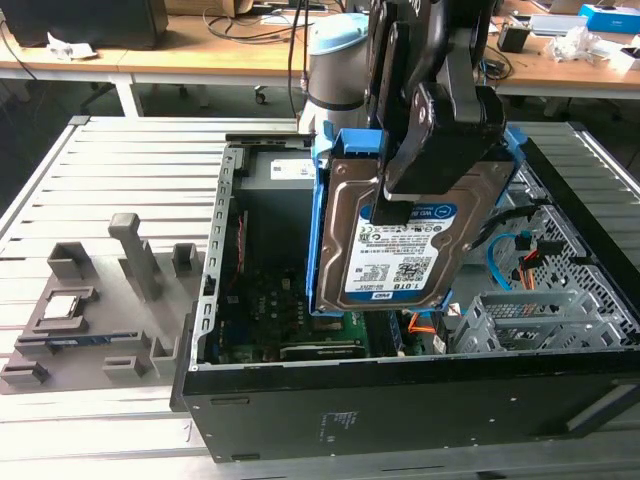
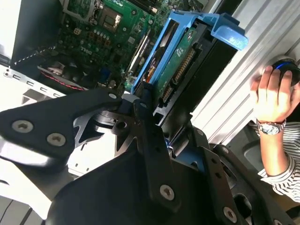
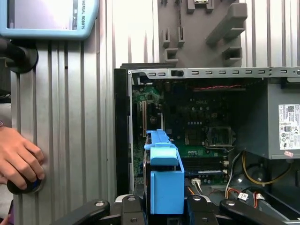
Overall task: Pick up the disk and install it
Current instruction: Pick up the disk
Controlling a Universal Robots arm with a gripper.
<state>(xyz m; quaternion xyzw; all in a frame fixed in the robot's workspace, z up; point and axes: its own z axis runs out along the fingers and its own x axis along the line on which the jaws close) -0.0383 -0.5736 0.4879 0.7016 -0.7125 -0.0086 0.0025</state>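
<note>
Starting nearest in the exterior view, you've got the black side wall of the open PC case [image 1: 400,410], lying flat on the slatted metal worktop [image 1: 110,190]. Just inside it is the motherboard [image 1: 270,310]. Twd the exterior view's right there's a grey perforated drive cage [image 1: 540,320] w/ orange and blue cables beside it. At the exterior view's left, apart from the case, a grey fixture tray [image 1: 90,310] w/ slots and posts sits on the worktop.

Over the case interior the hand [image 1: 392,208] is clamped on the disk [image 1: 400,265], one black finger pressed on the label face and the other behind. The disk stands on edge, label twd the exterior cam, blue rails along its sides, not in the cage. You can't tell whether its lower edge touches the board.

In the first wrist view the hand [image 3: 165,202] has a finger each side of the blue rail. At that picture's edge a person's fingers [image 3: 23,154] rest on a dark round knob [image 3: 21,186].

Further back come the arm's pale blue base [image 1: 335,50] and, beyond it, wooden desks [image 1: 200,55] w/ cables.
</note>
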